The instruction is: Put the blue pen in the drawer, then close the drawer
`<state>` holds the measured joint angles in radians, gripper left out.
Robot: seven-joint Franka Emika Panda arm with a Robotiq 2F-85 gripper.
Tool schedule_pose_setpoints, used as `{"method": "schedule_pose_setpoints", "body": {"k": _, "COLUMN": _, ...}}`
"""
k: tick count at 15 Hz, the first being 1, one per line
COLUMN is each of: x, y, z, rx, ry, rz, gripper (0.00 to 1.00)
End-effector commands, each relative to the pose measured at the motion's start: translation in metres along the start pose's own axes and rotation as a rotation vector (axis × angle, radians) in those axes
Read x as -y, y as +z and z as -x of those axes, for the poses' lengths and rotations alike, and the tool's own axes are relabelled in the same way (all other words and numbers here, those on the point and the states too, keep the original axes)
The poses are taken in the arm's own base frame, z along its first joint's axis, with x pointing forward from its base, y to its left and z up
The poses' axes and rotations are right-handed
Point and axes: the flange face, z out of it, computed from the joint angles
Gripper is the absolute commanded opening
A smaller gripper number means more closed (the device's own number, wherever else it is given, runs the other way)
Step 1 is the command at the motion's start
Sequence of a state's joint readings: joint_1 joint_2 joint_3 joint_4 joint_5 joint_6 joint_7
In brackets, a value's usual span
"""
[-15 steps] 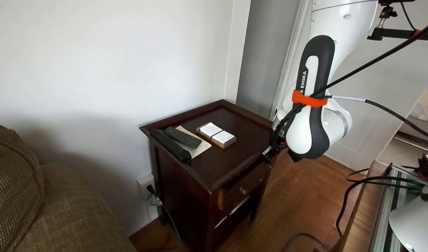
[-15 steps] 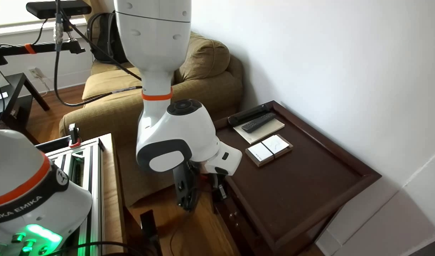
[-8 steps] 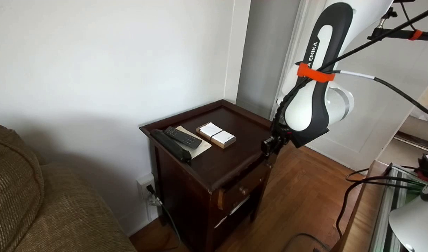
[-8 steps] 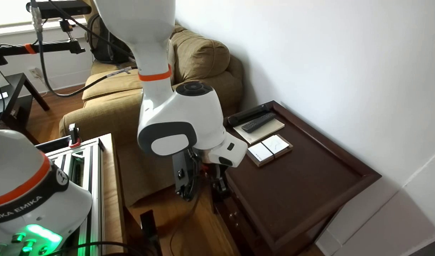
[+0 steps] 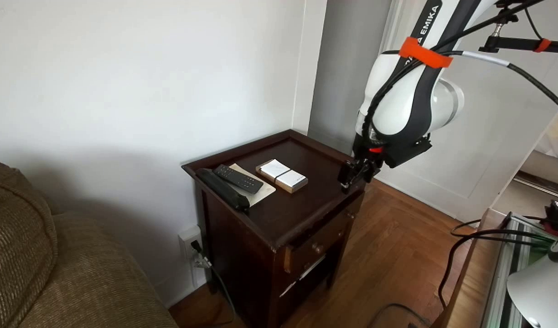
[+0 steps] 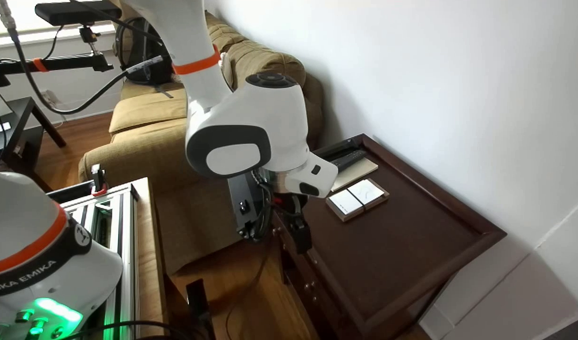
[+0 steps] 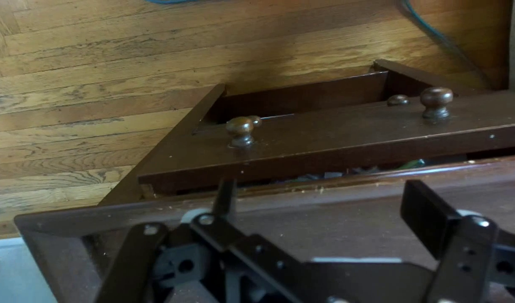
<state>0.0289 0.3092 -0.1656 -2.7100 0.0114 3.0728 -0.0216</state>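
Knobs (image 7: 240,126) number four in the wrist view: two on the front of the one drawer (image 7: 325,139), two lower down beneath it. Two fingers (image 7: 428,216) make up the tool (image 7: 320,185); they stand wide apart above the front edge of the table (image 6: 402,255). On the table top lie four things: one long black object (image 5: 222,189) along the side, one black remote control (image 5: 238,178) just beside it, one cream sheet (image 5: 261,194) partly under the remote, and one strapped bundle (image 5: 282,176), white paper on a brown block crossed by a single black band, near the sheet but apart from it.

The drawer sits in the front of the table, just below its top, and is pulled part-way out. It is shallow and dark brown, plain-faced, with glossy round knobs and a few pale flecks near its upper edge. Through the narrow slot behind its front some pale bits (image 7: 333,174) and something green (image 7: 411,164) show, too hidden to name.

The table is dark wood with a raised rim, set on a plank floor (image 5: 397,246) just beside a white wall (image 5: 147,82). One outlet (image 5: 186,237) on the wall holds a plug (image 5: 196,246). One brown sofa (image 5: 87,278) stands near, and in an exterior view one dark backpack (image 6: 140,47) rests at its far end.
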Motion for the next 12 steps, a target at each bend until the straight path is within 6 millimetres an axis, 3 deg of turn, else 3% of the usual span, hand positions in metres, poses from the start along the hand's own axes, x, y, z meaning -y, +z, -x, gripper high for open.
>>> {"method": "schedule_pose_setpoints", "body": {"k": 1, "x": -0.001, "y": -0.029, "z": 0.002, "rx": 0.025, "ry": -0.055, "rz": 0.001, "gripper": 1.00}}
{"method": "schedule_pose_setpoints", "body": {"k": 12, "x": 0.013, "y": -0.101, "z": -0.006, "rx": 0.093, "ry": -0.149, "rz": 0.068, "gripper": 1.00}}
